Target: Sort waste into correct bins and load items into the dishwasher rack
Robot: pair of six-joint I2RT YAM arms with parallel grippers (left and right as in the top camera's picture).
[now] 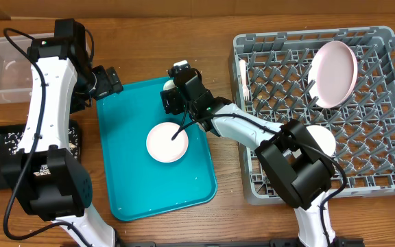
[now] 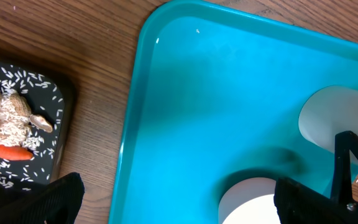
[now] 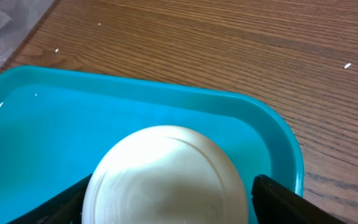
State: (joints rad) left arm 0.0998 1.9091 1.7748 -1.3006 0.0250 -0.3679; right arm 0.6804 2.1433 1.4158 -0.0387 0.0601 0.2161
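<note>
A small white cup (image 3: 166, 174) lies base-up in the far corner of the teal tray (image 3: 55, 118). My right gripper (image 3: 166, 202) straddles it, open: the left finger is at its edge and a narrow gap shows at the right finger. From overhead the right gripper (image 1: 170, 90) is at the tray's top edge. A pale bowl (image 1: 167, 143) sits mid-tray. My left gripper (image 1: 110, 81) hangs open over the tray's left rim, holding nothing. The dishwasher rack (image 1: 389, 41) holds the pink plate (image 1: 334, 63), a bowl (image 1: 319, 140) and a fork (image 1: 243, 72).
The clear tub (image 1: 5, 68) stands at the far left. In front of it the black tray (image 2: 48, 93) holds rice scraps and an orange carrot (image 2: 8, 151). A few rice grains lie on the wooden table (image 3: 229, 43) beyond the teal tray.
</note>
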